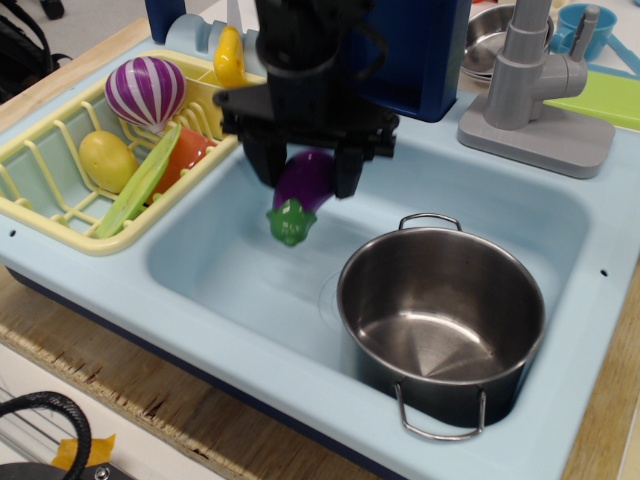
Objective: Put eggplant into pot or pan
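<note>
Pale blue plastic forms the toy sink that fills most of the view, set on a wooden counter whose worn edge runs along the near side.

Above the sink basin, clear of its floor, hangs the eggplant, glossy purple, tilted with its green cap pointing down and toward the near left. The gripper holds it: two black fingers press against the purple body from either side, closed onto it. The black arm rises from the gripper toward the far edge of the sink, in front of a dark blue box.

To the right of the eggplant and lower, the pot stands upright on the basin floor at the sink's right side, shiny steel, with one wire loop handle at its far rim and one at its near rim. Nothing lies inside it. The eggplant is apart from the pot, up and to the left of its far handle.

Left of the sink sits a yellow dish rack holding a purple-and-white striped ball, a yellow lemon-like toy, a green slice and an orange-red piece. Another yellow toy stands at the rack's far corner.

Behind the sink's right part is a grey faucet, with steel bowls beyond it, a blue cup and a green board.
</note>
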Robot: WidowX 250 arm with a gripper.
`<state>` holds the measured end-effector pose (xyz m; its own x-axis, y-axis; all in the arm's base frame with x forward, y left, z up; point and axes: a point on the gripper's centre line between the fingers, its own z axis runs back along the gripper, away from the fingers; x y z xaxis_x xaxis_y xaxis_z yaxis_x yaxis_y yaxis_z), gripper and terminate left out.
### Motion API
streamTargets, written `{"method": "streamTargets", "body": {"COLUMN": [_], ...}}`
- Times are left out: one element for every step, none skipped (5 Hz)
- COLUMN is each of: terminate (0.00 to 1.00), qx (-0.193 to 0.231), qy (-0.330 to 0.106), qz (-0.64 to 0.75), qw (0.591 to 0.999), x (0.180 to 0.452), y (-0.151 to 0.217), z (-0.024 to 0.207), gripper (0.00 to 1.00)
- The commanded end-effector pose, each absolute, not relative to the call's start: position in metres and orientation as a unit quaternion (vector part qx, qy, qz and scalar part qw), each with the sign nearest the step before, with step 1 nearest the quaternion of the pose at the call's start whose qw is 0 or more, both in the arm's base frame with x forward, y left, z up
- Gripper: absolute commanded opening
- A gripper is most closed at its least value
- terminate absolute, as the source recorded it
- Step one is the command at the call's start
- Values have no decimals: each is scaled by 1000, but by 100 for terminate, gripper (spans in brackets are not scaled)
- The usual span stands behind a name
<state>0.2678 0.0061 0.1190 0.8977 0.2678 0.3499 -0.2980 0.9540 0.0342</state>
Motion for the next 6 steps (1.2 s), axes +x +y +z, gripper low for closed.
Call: {"method": "streamTargets", "body": {"terminate": [0,0,0,0,0,100], "qx": [58,36,11,-12,-22,-38], "qy": [-225,-245,-253,-261,-262,-262], "qz": [147,160,162,170,175,174], "qw": [961,956,954,950,949,948], "x": [266,247,234,232,225,229], "y": [-4,-25,-44,-68,-81,-95], "z": [167,179,172,174,169,168], "gripper": [0,0,0,0,0,0]}}
